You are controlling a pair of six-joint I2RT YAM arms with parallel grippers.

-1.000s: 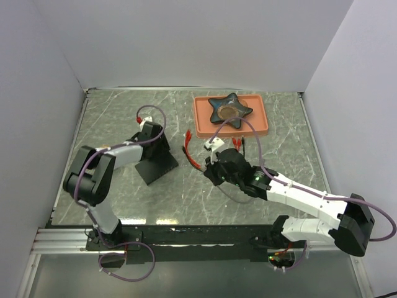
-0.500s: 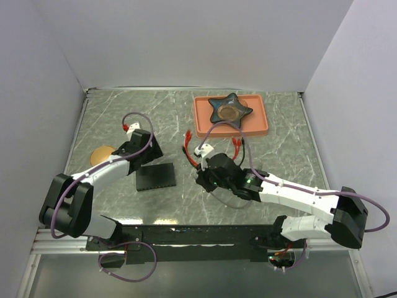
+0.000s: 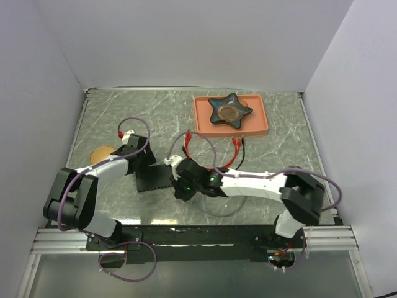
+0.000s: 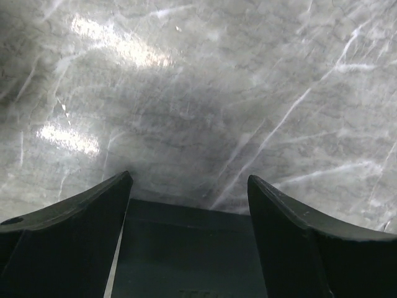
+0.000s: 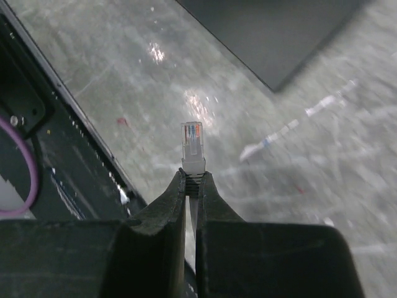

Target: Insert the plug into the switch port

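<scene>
The switch (image 3: 158,179), a flat matte-black box, lies on the marble table left of centre. My left gripper (image 3: 140,164) stands open at the box's left end. In the left wrist view its fingers (image 4: 93,217) straddle the switch (image 4: 186,248), with a thin strip of light showing at the left finger. My right gripper (image 5: 193,181) is shut on the ribbed boot of the plug (image 5: 192,144), a clear connector with coloured wires that sticks out past the fingertips above the table. A corner of the switch (image 5: 273,31) shows beyond it at the upper right. The sockets are not visible.
An orange tray (image 3: 260,124) holding a dark star-shaped dish (image 3: 230,110) sits at the back. Red-tipped leads (image 3: 237,144) lie in front of it. A tan disc (image 3: 100,154) rests at the left. A grey cable loops near the front rail (image 3: 217,210).
The switch has gone from tilted under the left gripper to lying flat. The left arm drew back. The right arm swung left, carrying the plug to the switch's right end.
</scene>
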